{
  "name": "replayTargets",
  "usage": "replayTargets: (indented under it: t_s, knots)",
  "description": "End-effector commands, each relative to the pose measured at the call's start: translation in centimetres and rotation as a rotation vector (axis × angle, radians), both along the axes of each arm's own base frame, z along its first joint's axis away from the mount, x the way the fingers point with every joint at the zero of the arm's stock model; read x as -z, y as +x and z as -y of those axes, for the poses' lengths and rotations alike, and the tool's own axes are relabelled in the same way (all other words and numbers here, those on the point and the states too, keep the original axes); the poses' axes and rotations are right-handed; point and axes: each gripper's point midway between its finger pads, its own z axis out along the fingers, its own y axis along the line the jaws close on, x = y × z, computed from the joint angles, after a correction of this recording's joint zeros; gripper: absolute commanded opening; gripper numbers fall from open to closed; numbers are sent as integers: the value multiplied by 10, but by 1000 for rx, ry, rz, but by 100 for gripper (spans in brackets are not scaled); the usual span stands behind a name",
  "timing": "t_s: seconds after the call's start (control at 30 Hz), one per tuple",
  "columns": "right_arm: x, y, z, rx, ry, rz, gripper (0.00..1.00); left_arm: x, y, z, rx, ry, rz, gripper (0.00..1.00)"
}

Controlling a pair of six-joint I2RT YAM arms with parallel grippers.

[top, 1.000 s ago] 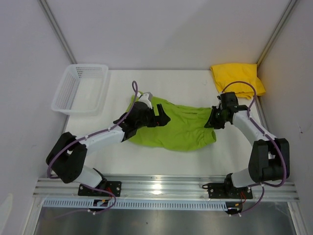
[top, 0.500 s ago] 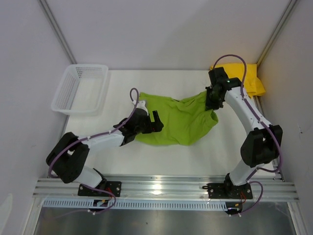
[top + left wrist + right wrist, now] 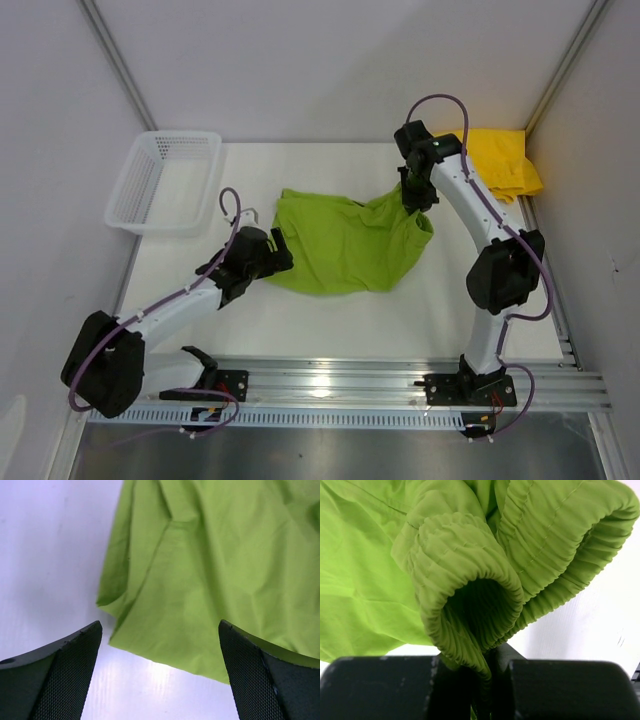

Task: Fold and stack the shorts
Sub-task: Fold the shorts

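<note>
The lime green shorts (image 3: 345,240) lie crumpled in the middle of the table, their right end lifted. My right gripper (image 3: 410,197) is shut on the ribbed waistband (image 3: 470,630) and holds that end above the table. My left gripper (image 3: 275,255) is open at the shorts' left edge, off the cloth. Its fingers (image 3: 60,675) frame the near hem (image 3: 170,650) with bare table between them. The yellow shorts (image 3: 490,160) lie bunched in the far right corner, behind the right arm.
A white mesh basket (image 3: 165,180) stands at the far left of the table. Walls close in the table on the left, back and right. A metal rail (image 3: 340,380) runs along the near edge by the arm bases.
My right gripper has carried the waistband end up and toward the far side, left of where it was. My left gripper has drawn back off the cloth to the near left.
</note>
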Motion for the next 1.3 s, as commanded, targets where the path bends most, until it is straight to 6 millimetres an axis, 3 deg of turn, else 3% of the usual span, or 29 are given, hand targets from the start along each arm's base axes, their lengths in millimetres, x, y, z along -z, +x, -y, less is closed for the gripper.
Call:
replayTargets:
  t_s: [0.0,0.2,0.4,0.5,0.63,0.77,0.97,1.13,1.27]
  knots:
    - [-15,-1,2,-13,-49,7,0,2,5,-24,-65,14,-8,99]
    - [-19,3,0,-18,-50,20,0,33,11,-36,-70,49,-133,98]
    - [-32,11,-5,-18,-73,30,0,67,9,-29,-48,59,-230,93]
    - [-38,15,-11,-17,-104,32,0,79,7,-21,-23,30,-257,84]
    - [-32,18,-16,-8,-146,25,0,78,3,-7,18,-30,-242,61]
    - [-21,21,-24,5,-188,31,0,79,-12,11,63,-43,-236,55]
    - [-4,21,-46,-13,-213,11,0,67,-18,43,145,-67,-179,49]
    - [2,12,-70,-61,-213,-1,0,60,-31,60,191,-77,-141,39]
    - [4,4,-83,-79,-218,4,0,50,-40,71,225,-75,-96,37]
